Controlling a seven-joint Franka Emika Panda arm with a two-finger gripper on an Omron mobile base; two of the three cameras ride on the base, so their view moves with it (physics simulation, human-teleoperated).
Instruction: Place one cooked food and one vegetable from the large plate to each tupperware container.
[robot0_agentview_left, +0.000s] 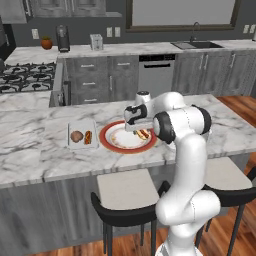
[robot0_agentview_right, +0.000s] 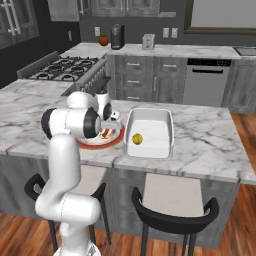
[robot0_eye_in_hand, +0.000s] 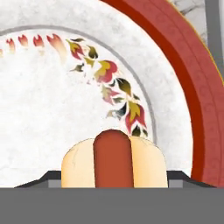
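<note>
Red-rimmed large plate with hot dog, between small tray and deep tray.

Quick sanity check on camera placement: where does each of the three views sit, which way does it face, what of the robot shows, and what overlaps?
Left base view: behind the arm to its left, looking forward and down at the island; arm rises lower right over the large plate.
Right base view: behind to its right; arm lower left, white container beside it.
Hand view: on the hand, looking down at the hot dog.
Shared: plate and hot dog in all three.
</note>
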